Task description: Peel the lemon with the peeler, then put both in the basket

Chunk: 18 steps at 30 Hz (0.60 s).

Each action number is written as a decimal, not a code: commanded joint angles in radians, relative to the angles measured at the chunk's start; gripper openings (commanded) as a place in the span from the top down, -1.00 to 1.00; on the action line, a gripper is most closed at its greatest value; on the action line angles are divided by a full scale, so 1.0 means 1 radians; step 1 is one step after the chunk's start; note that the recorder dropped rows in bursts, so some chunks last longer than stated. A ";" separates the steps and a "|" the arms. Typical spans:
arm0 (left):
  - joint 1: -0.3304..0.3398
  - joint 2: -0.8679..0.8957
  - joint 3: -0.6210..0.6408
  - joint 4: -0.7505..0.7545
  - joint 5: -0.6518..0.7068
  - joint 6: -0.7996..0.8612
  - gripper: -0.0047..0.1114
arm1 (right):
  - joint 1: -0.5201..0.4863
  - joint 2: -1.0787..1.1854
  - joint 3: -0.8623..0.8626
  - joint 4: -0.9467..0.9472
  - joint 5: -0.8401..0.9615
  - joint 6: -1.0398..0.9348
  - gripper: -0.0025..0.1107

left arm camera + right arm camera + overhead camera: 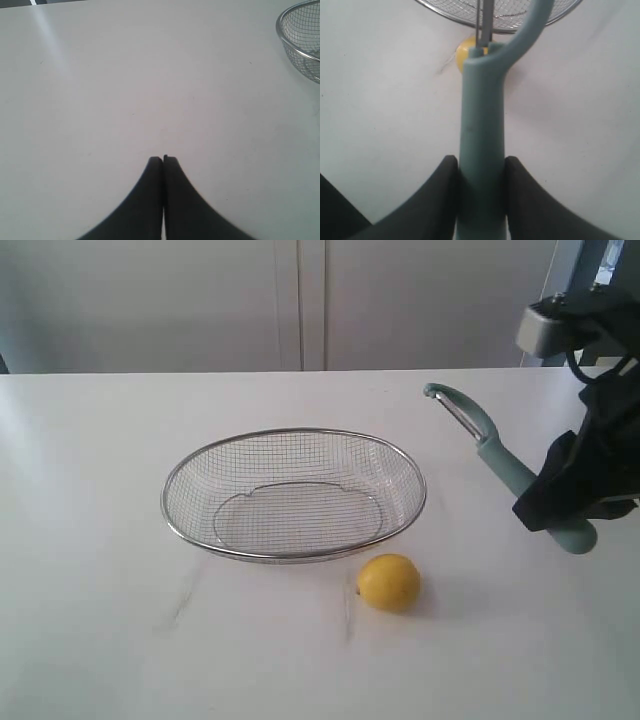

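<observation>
A small yellow lemon (389,582) lies on the white table just in front of the wire mesh basket (180,520), near its right end. My right gripper (560,502) is shut on the thick handle of the pale teal peeler (497,455) and holds it above the table at the right, its hooked metal blade pointing up and to the left. In the right wrist view the peeler (481,125) runs out between my fingers, half covering the lemon (461,54) below the basket (440,12). My left gripper (163,159) is shut and empty over bare table; the basket's rim (280,32) shows at that view's edge.
The basket holds nothing. A pale wall with a vertical seam stands behind the table's far edge. The dark right arm and its grey housing (548,328) fill the right border of the exterior view.
</observation>
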 commanded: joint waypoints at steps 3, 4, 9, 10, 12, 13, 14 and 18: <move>-0.007 -0.005 0.004 -0.002 0.004 0.004 0.92 | -0.012 -0.007 0.005 0.007 -0.009 0.005 0.96; -0.007 -0.005 0.004 -0.002 0.004 0.004 0.92 | -0.012 -0.007 0.005 0.007 -0.009 0.005 0.96; -0.007 -0.005 0.004 -0.002 0.000 0.004 0.92 | -0.012 -0.007 0.005 0.007 -0.009 0.005 0.96; -0.007 -0.005 0.004 -0.002 -0.009 -0.002 0.92 | -0.012 -0.007 0.005 0.007 -0.009 0.005 0.96; -0.007 -0.005 0.004 -0.002 -0.051 -0.004 0.92 | -0.012 -0.007 0.005 0.007 -0.009 0.005 0.96; -0.007 -0.005 0.004 -0.002 -0.078 -0.004 0.92 | -0.012 -0.007 0.005 0.007 -0.009 0.005 0.96; -0.007 -0.005 0.004 -0.002 -0.118 -0.004 0.92 | -0.012 -0.007 0.005 0.007 -0.009 0.005 0.96; -0.007 -0.005 0.004 -0.002 -0.332 -0.004 0.92 | -0.012 -0.007 0.005 0.007 -0.009 0.005 0.96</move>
